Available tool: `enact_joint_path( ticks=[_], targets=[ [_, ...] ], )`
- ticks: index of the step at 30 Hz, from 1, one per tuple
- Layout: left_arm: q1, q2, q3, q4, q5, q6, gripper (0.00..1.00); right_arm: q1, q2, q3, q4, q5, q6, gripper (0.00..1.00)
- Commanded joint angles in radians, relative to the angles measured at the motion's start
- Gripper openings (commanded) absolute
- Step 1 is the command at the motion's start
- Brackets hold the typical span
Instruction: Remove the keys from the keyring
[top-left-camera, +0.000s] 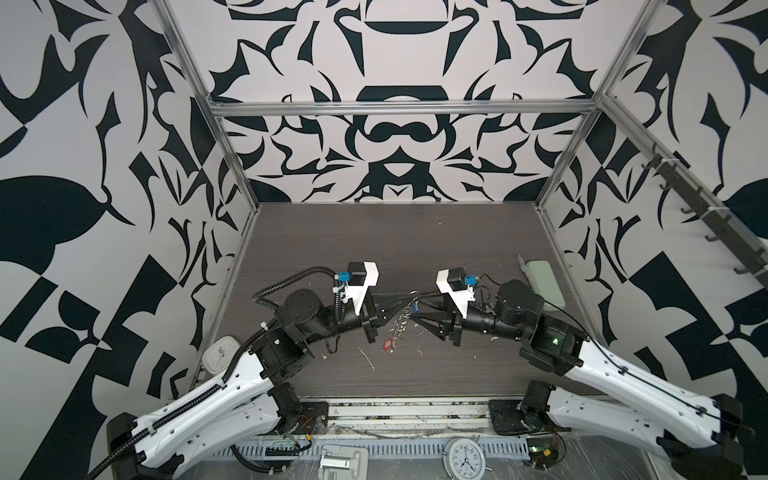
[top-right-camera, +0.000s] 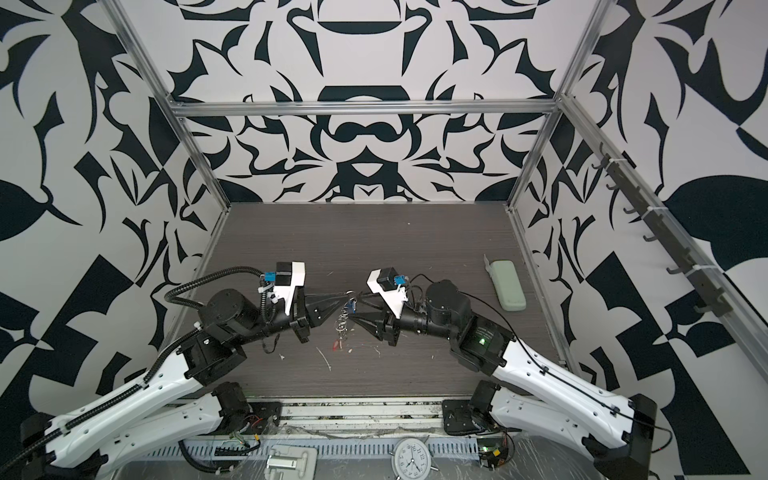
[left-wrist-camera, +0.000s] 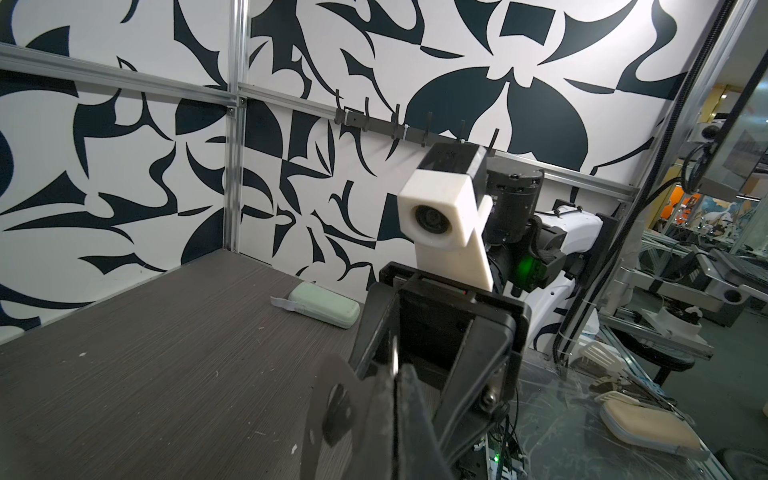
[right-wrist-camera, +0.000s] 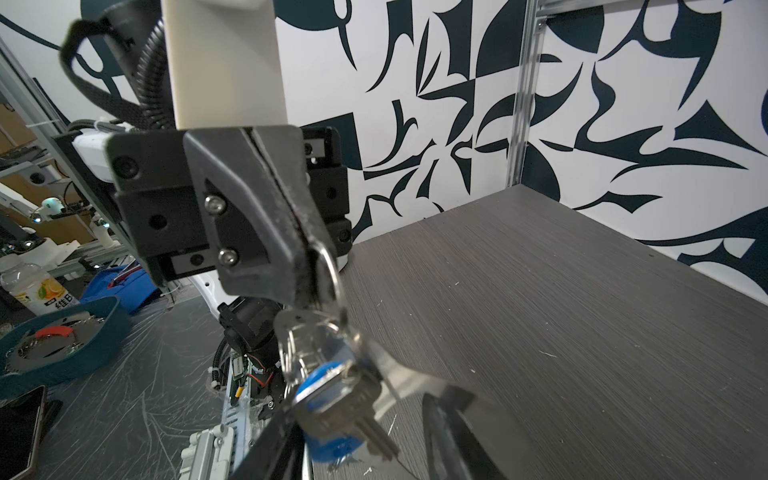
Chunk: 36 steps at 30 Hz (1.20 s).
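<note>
Right wrist view: the keyring shows as a silver ring pinched at the very tip of the left gripper, whose jaws are pressed together on it.
Blue-tagged key: hangs from that ring just under the left gripper's tip, clear of the table.
Keyring in both top views: its small linked rings dangle from the left gripper's tip down toward the table.
Red-tagged key: hangs in the air at the lower end of the dangling rings, below the left gripper's tip.
Right gripper: faces the left gripper tip to tip. Its jaws stand apart, one finger on either side of the blue-tagged key, and contact with the key cannot be told.
Pale-green case: lies flat on the table, well apart from the left gripper, beyond the right arm.
</note>
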Motion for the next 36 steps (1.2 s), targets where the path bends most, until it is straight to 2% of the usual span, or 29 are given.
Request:
enact_joint_path(
  ticks=[1, 7, 10, 16, 29, 33, 36],
  targets=[
    [-0.003, -0.018, 0.014, 0.011, -0.003, 0.001, 0.0, 0.004, -0.029, 0.041, 0.015, 0.021, -0.02, 0.48],
    [-0.003, -0.026, 0.017, -0.005, -0.01, 0.004, 0.0, 0.005, -0.088, 0.057, 0.001, 0.085, -0.044, 0.49],
    [-0.003, -0.023, 0.017, -0.006, -0.01, 0.004, 0.0, 0.005, -0.099, 0.049, 0.057, 0.128, -0.038, 0.49],
    [-0.003, -0.023, 0.017, -0.005, -0.013, 0.003, 0.0, 0.004, -0.03, 0.1, 0.096, 0.032, -0.03, 0.47],
    [-0.003, -0.043, 0.004, -0.002, -0.024, 0.005, 0.0, 0.003, -0.12, 0.001, 0.076, 0.135, -0.008, 0.41],
    [-0.003, -0.04, 0.003, 0.002, -0.025, 0.003, 0.0, 0.005, -0.072, 0.023, 0.024, 0.049, -0.007, 0.46],
    [-0.003, -0.035, 0.002, 0.005, -0.025, 0.003, 0.0, 0.004, -0.05, 0.021, 0.036, 0.029, -0.001, 0.47]
  ],
)
